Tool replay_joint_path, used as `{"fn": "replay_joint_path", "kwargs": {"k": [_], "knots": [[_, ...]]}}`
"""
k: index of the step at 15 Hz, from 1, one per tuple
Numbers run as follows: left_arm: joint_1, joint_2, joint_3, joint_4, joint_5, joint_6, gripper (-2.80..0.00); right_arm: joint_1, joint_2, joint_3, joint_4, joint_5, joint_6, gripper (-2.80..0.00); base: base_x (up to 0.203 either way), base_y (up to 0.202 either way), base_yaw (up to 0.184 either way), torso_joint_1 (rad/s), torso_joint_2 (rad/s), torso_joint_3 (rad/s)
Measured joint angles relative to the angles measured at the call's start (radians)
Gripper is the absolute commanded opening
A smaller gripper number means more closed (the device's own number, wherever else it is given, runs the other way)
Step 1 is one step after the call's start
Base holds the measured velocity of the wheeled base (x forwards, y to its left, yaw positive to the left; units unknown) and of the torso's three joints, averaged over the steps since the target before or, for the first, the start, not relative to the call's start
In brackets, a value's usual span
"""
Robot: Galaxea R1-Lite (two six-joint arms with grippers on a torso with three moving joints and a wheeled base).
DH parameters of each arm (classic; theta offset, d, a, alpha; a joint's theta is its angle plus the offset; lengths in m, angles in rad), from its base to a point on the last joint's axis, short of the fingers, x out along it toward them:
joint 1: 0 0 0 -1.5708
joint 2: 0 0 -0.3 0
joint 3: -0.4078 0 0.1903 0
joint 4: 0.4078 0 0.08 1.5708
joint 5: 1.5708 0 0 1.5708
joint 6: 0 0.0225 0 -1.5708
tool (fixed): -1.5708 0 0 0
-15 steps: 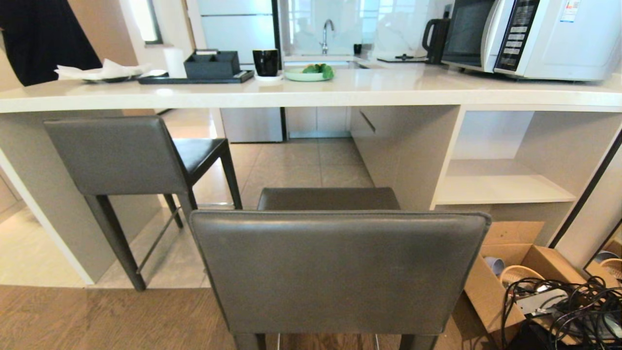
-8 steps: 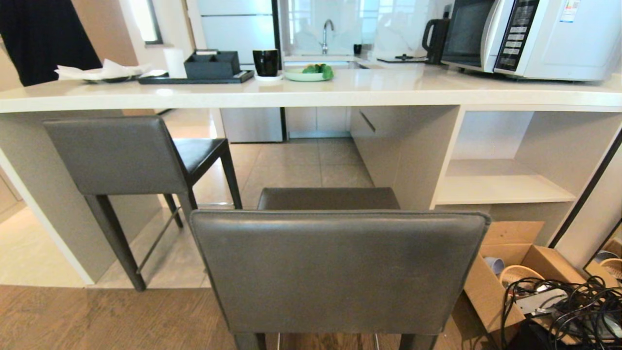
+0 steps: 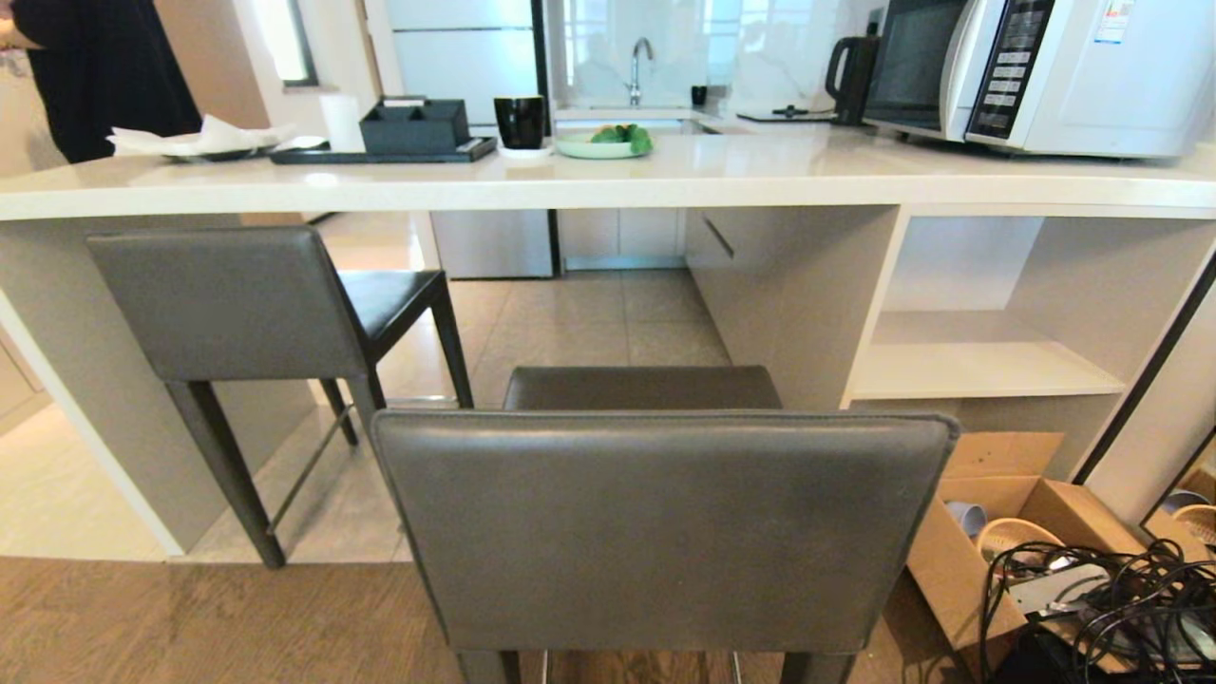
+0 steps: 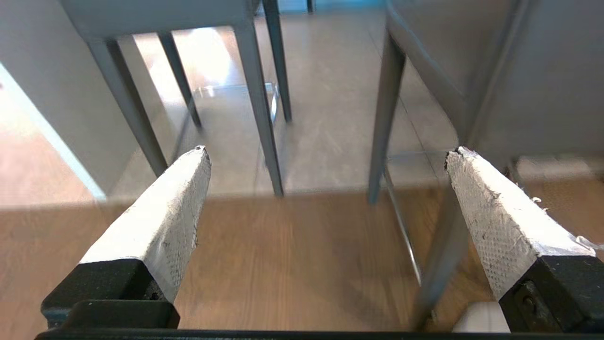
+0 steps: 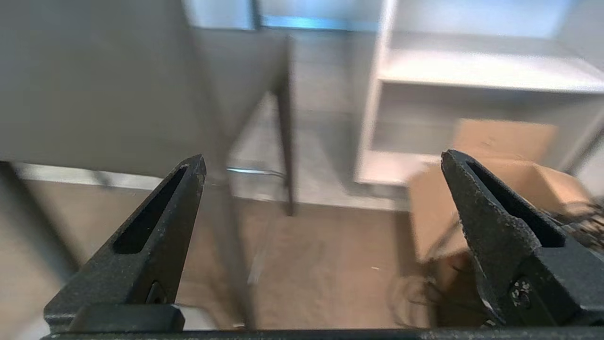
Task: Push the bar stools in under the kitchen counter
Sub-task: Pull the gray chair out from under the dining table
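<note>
Between the earlier looks and this one, you had moved neither stool: only the person behind the desk had shifted. The far stool stood partly under it, the near stool well short. Your left pincer and right pincer gaped fully, empty, low beside the stool legs. No push had begun. The microwave panel's lettering was unreadable.
</note>
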Motion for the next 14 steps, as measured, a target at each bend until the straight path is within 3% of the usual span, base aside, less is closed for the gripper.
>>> {"fn": "replay_joint_path", "kwargs": {"k": [3, 7, 10, 14], "knots": [[0.0, 0.0, 0.027, -0.043, 0.009, -0.001, 0.0, 0.0, 0.0, 0.108, -0.115, -0.108, -0.001, 0.0, 0.0, 0.0, 0.0, 0.0, 0.0, 0.0], [0.001, 0.0, 0.03, -0.041, 0.036, -0.056, 0.0, 0.0, -0.001, 0.124, -0.11, -0.119, 0.007, 0.0, 0.0, 0.0, 0.0, 0.0, 0.0, 0.0], [0.0, 0.001, 0.022, -0.014, 0.034, -0.031, 0.0, 0.0, -0.001, 0.124, -0.111, -0.119, 0.012, 0.0, 0.0, 0.0, 0.0, 0.0, 0.0, 0.0], [-0.003, 0.0, 0.004, 0.033, 0.032, -0.055, 0.0, 0.0, -0.001, 0.124, -0.111, -0.119, 0.013, 0.0, 0.0, 0.0, 0.0, 0.0, 0.0, 0.0]]}}
